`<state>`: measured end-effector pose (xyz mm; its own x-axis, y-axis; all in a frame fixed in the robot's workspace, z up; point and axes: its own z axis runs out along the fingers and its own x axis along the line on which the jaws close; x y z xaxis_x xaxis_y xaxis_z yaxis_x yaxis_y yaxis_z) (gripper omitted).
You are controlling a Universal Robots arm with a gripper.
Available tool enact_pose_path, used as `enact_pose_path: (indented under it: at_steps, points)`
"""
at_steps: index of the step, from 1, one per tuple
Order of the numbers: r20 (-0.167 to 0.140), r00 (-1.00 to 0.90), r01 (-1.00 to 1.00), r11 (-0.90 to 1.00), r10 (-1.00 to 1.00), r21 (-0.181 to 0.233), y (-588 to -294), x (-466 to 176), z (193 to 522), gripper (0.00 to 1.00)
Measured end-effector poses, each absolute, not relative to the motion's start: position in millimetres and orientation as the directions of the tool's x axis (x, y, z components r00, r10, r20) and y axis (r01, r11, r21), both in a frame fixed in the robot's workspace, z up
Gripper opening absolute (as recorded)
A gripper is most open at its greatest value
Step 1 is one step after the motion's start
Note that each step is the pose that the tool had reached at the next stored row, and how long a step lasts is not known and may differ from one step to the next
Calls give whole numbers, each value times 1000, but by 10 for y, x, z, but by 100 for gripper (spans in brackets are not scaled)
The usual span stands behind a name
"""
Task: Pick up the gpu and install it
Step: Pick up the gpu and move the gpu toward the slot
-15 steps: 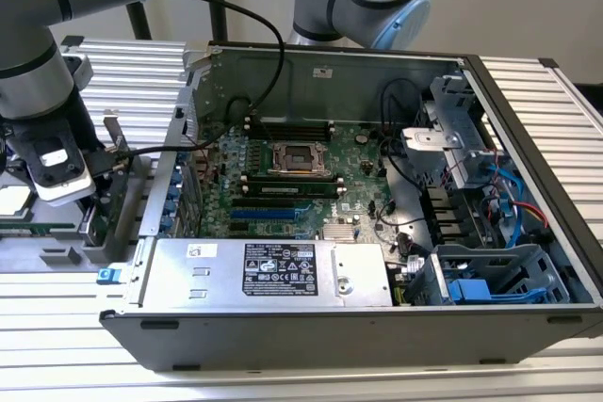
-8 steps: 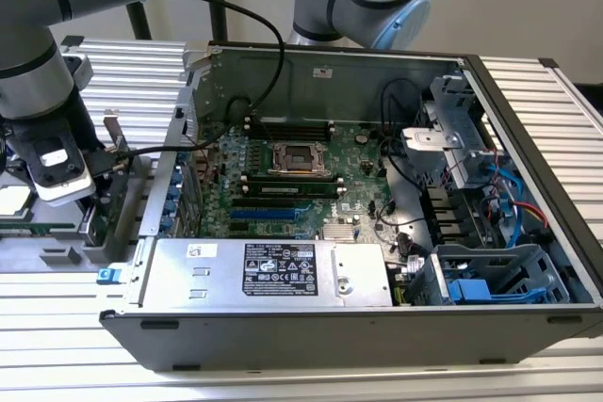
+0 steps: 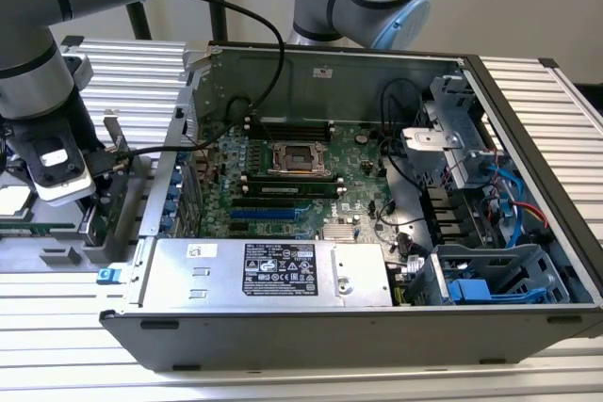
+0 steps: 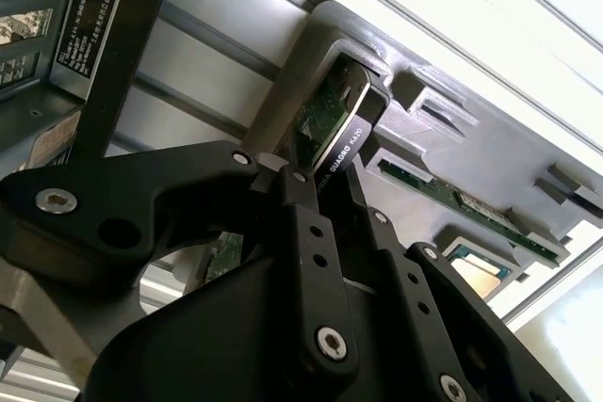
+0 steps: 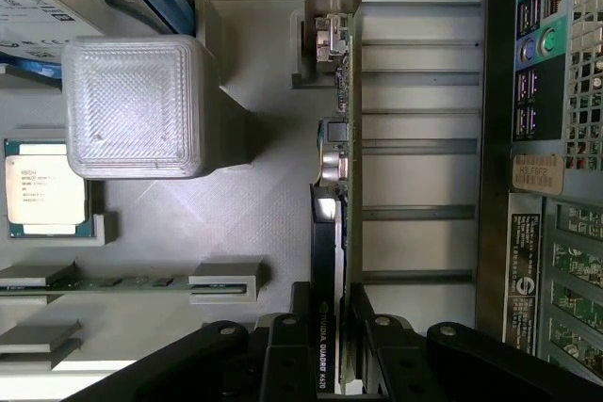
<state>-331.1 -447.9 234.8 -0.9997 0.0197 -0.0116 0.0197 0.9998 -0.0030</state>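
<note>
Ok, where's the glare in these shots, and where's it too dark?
Exterior view: even light, pale sheen on the grey metal power supply box. Second wrist view: the ribbed white surface is blown out, the black tool very dark. First wrist view: the translucent white block glares; the thin black-faced gpu card is dark but for a glare spot at its upper end.

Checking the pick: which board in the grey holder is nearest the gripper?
The gpu, the black-edged card right at the gripper; the memory stick sits farther off.
</note>
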Motion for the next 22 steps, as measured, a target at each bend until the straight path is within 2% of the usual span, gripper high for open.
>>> enact_pose_path:
  at_steps: [22]
  points:
    - [-12, -1000, 20, 1000, 20, -3, -4479, -3310, 2373, 0]
